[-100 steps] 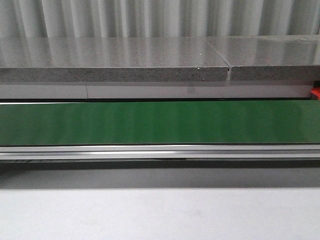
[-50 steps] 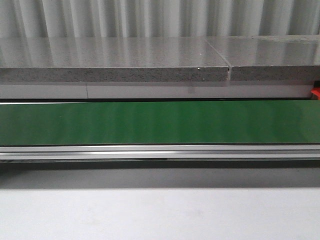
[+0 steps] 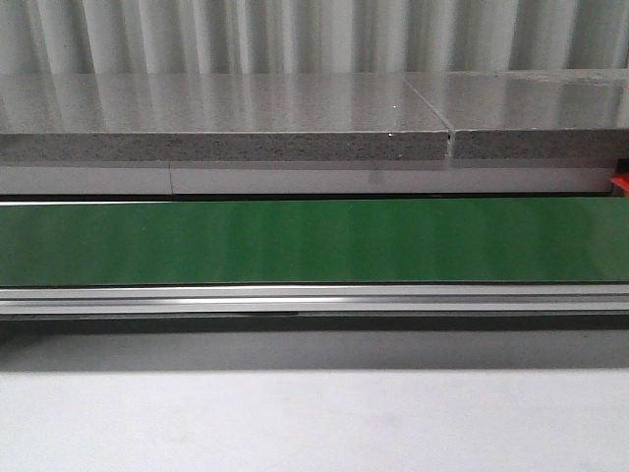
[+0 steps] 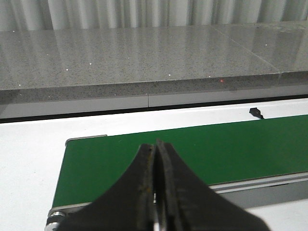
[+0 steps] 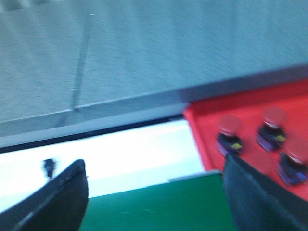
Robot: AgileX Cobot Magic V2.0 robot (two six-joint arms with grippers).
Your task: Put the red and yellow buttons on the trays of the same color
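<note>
Over on the left, the left claw (image 4: 157,192) is pressed fully closed with nothing between its fingers, poised above the near edge of the green conveyor belt (image 4: 192,154), whose long axis runs left to right across the white desk (image 4: 29,159); no button lies on the belt within sight. Further right, the right claw (image 5: 154,192) is spread wide and holds nothing, and the red tray (image 5: 250,110) sits just beyond and to its right, past the belt's end, with four red buttons (image 5: 230,134) already standing on it. The right arm looks the nearer one to that tray. No yellow tray shows anywhere, and behind the belt runs a grey stone ledge (image 3: 226,118)
</note>
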